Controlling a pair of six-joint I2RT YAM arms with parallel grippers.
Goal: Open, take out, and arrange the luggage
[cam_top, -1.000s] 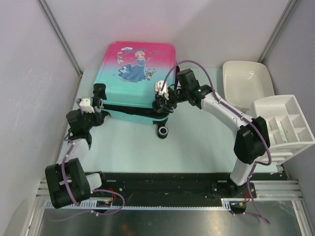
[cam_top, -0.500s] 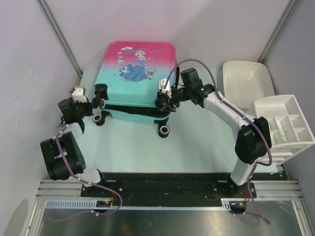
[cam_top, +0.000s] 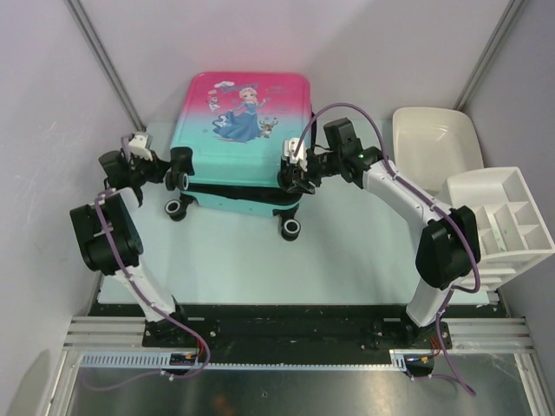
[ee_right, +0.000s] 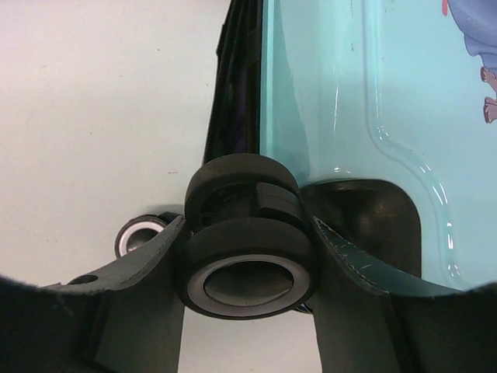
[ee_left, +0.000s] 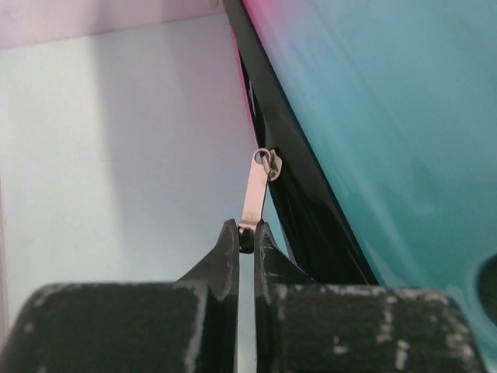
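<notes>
The luggage [cam_top: 243,143] lies flat at the back of the table, its pink-to-teal princess lid up and its wheels toward me. My left gripper [cam_top: 159,171] is at its left side, shut on the silver zipper pull [ee_left: 255,194] of the black zipper trim [ee_left: 299,194]; the fingertips [ee_left: 227,237] pinch the pull's end. My right gripper [cam_top: 293,178] is at the near right corner, its jaws closed round the upper right wheel [ee_right: 248,264], which fills the gap between the fingers [ee_right: 349,268]. The teal shell [ee_right: 334,85] rises behind that wheel.
A second wheel [cam_top: 290,228] sits on the table below the right gripper, and another [cam_top: 175,209] at the near left. A white tub [cam_top: 434,143] and a white compartment organiser [cam_top: 503,217] stand at the right. Grey walls close in left and right.
My left arm has swung from the suitcase's near left corner out and back along its left side, carrying the zipper pull with it. The right gripper and its wheel have shifted slightly right and away.
</notes>
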